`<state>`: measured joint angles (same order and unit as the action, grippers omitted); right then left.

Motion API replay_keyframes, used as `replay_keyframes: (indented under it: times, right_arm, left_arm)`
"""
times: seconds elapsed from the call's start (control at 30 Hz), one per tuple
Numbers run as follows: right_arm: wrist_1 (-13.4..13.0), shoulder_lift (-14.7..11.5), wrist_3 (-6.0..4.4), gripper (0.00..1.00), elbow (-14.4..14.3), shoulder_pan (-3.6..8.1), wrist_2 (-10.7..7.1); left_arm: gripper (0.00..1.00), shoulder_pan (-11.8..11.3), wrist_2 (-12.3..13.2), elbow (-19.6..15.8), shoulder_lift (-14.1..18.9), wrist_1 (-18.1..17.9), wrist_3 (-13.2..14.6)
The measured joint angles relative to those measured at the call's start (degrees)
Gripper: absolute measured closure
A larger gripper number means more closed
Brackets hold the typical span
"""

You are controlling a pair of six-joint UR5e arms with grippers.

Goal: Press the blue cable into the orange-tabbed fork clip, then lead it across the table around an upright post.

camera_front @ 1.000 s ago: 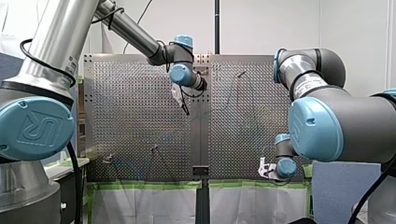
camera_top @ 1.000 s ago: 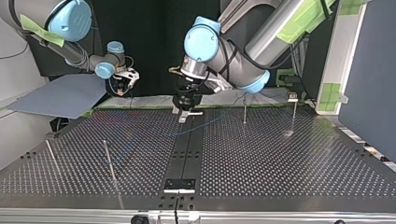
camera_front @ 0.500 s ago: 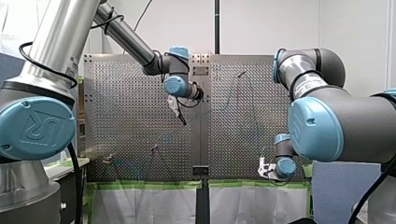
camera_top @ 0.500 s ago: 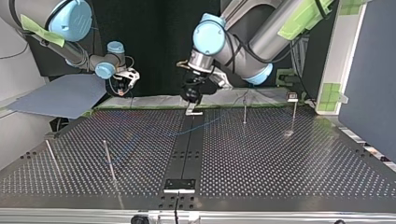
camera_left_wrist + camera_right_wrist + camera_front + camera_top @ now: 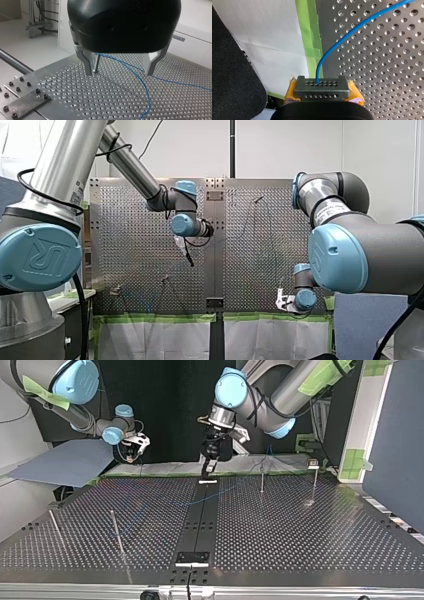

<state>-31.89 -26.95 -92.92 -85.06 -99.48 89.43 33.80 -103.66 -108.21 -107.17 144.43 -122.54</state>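
My right gripper (image 5: 322, 86) pinches the end of the blue cable (image 5: 332, 48), my left gripper (image 5: 118, 73) hangs spread over the cable with a post (image 5: 97, 61) just beside one finger, so probably the leading step is in hand and next it must back away, still open.

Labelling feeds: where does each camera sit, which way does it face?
Front: behind the shoulders, facing the perforated metal table; left arm, right arm show.
Top: across the table, facing both arms.
Left wrist: above my open left gripper.
Right wrist: behind my right gripper, shut on the thin blue cable.
Both wrist views share that cable.
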Motion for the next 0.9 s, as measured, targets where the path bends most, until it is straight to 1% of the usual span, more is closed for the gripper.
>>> replay_keyframes:
  times: [0.63, 0.9]
  right_arm:
    - [0.10, 0.00, 0.02, 1.00, 0.16, -0.48, -0.07]
    - [1.36, 0.00, 0.85, 1.00, 0.17, -0.50, 0.01]
  left_arm:
    - [0.00, -0.56, 0.02, -9.10, 0.00, -9.10, 0.77]
    - [0.00, -0.90, 0.33, -12.62, 0.00, -12.62, 1.47]
